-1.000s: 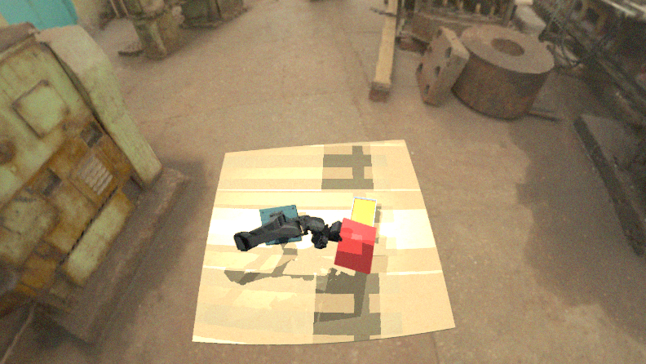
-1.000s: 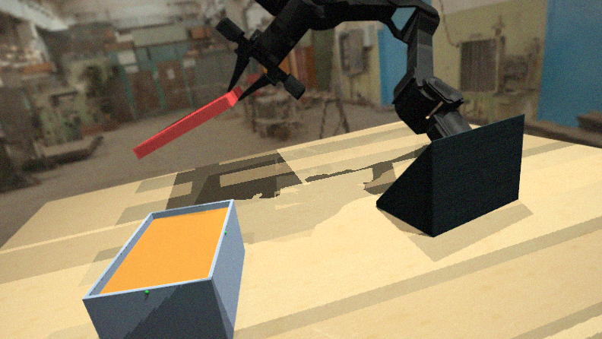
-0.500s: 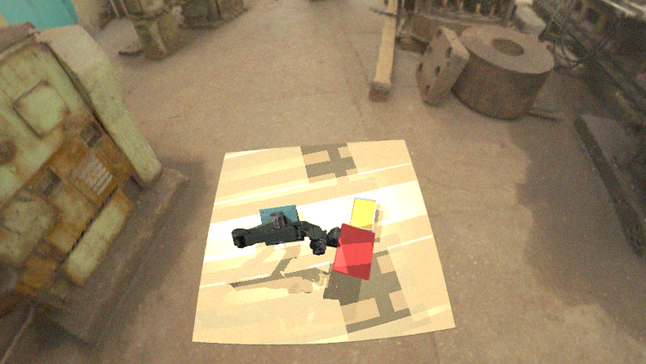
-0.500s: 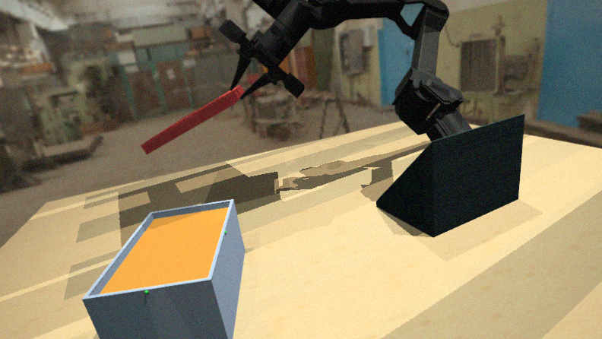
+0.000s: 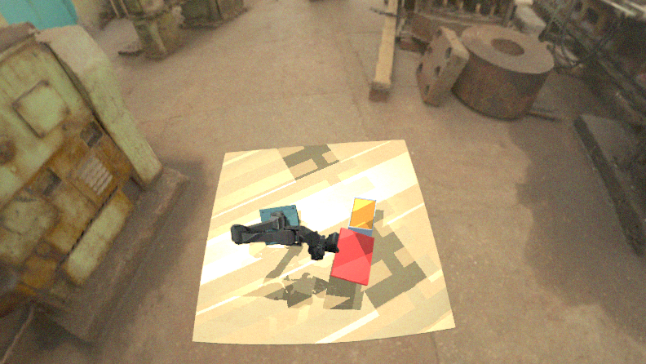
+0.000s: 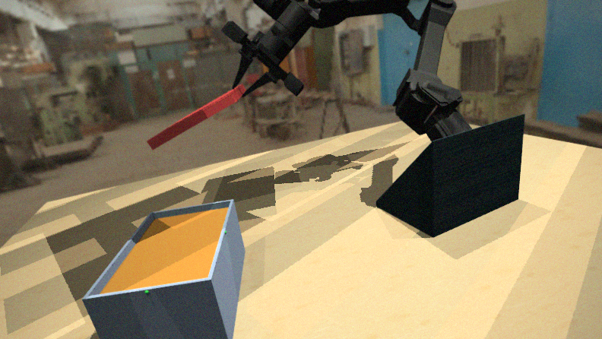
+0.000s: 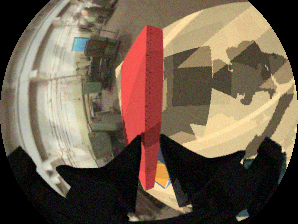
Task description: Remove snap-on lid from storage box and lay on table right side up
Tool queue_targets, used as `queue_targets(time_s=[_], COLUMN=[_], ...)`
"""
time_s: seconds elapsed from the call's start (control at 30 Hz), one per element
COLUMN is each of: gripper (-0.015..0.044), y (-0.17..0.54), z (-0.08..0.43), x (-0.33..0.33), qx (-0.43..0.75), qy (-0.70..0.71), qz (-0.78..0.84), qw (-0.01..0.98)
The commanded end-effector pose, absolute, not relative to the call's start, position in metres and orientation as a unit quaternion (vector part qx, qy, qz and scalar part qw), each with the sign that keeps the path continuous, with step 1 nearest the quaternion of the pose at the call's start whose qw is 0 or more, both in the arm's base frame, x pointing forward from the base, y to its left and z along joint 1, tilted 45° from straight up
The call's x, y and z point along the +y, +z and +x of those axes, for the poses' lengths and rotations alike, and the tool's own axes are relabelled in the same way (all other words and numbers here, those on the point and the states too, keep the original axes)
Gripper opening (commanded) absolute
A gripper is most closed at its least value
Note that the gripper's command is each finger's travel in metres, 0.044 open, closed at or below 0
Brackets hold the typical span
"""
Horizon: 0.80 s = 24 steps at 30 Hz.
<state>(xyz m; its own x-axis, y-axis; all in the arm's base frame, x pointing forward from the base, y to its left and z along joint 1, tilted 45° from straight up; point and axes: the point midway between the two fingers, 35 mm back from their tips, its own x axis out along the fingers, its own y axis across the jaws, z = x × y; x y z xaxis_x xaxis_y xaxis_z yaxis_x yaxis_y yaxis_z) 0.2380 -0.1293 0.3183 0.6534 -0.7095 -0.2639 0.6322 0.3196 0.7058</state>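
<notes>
My gripper [image 5: 338, 243] [image 6: 239, 90] [image 7: 150, 137] is shut on one edge of the red lid [image 5: 355, 258] [image 6: 195, 118] [image 7: 154, 80]. The lid is off the box and in the air above the table [image 5: 235, 316] [image 6: 358, 274]. It is tilted, with its far edge lower than the gripped edge, and its smooth face shows from above. The grey-blue storage box [image 5: 365, 231] [image 6: 164, 311] stands upright and open on the table, with an orange surface inside. Two small green dots show at its rim in the exterior view. In the top view the lid hangs beside the box, towards the near table edge.
A dark wedge-shaped block [image 6: 476, 181] stands near the arm's base. A teal panel [image 5: 291, 216] shows beneath the arm in the top view. Shadows of the arm and lid fall on the table, towards its near edge in the top view.
</notes>
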Motion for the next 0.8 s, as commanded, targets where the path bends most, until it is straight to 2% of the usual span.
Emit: queue_targets(time_s=[0.0,0.77], gripper=[0.0000,0.0000], y=[0.321,0.302], z=[0.238,0.238], x=[-0.129,-0.142], qx=[-0.047,-0.048], qy=[-0.407,-0.407], qz=[0.412,0.411], qw=[0.814,0.814])
